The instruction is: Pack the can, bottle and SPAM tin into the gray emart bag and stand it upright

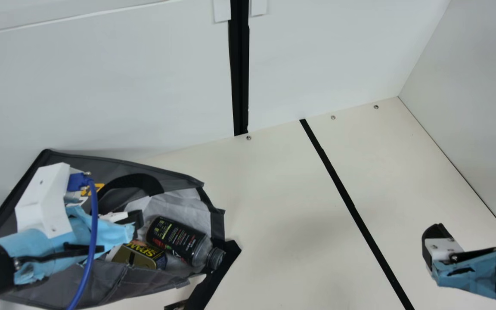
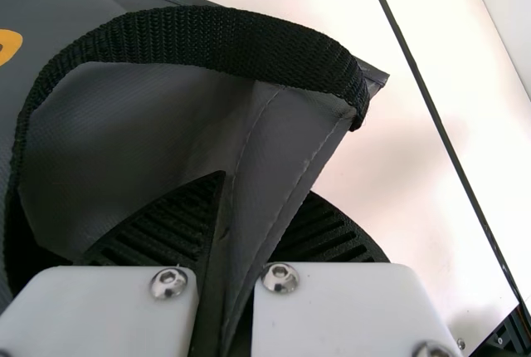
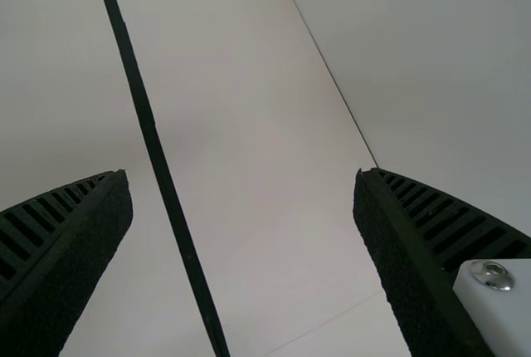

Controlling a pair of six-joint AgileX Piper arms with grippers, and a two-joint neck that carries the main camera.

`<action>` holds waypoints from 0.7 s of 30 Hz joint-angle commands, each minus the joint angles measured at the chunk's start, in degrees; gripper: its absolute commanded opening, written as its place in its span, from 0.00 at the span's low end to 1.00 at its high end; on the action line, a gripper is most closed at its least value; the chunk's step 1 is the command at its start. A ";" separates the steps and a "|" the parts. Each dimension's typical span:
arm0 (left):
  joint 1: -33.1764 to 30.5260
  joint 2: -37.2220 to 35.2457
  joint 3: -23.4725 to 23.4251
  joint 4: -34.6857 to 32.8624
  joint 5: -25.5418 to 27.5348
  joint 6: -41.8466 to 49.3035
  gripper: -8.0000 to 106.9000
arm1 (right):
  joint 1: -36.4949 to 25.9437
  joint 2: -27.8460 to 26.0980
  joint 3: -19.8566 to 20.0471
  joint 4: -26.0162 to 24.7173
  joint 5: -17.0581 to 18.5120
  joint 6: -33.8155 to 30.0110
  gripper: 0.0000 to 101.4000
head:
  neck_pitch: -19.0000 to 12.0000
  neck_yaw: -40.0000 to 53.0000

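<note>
The gray bag (image 1: 101, 282) lies on its side at the main view's left, its mouth toward the table's middle. Inside the mouth are a dark bottle (image 1: 179, 239) with a gray cap and, beside it, the SPAM tin (image 1: 140, 255), partly hidden. I cannot make out the can. Over the bag is my left gripper (image 1: 134, 221); in the left wrist view my left gripper (image 2: 241, 224) is shut on a fold of the bag (image 2: 278, 149), beside the black handle (image 2: 224, 37). My right gripper (image 1: 434, 245) hangs over the table's right side, and my right gripper (image 3: 243, 183) holds its fingers wide apart, nothing between them.
Black tape (image 1: 351, 206) runs across the cream table (image 1: 282, 206) between the bag and my right arm. A black strap (image 1: 218, 275) trails from the bag's mouth. White panels (image 1: 101, 86) stand behind, and a wall (image 1: 480, 94) rises at the right.
</note>
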 commanded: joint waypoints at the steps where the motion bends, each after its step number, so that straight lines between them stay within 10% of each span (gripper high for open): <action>1: 0.00 0.00 0.00 0.00 0.00 0.00 0.00 | -2.62 -0.31 0.24 1.77 -0.11 -1.55 0.94 | -1.30 -0.05; 21: 0.00 0.00 0.00 0.00 0.00 0.00 0.00 | -13.40 -1.97 1.78 10.63 -0.11 -9.46 0.94 | -1.30 -0.05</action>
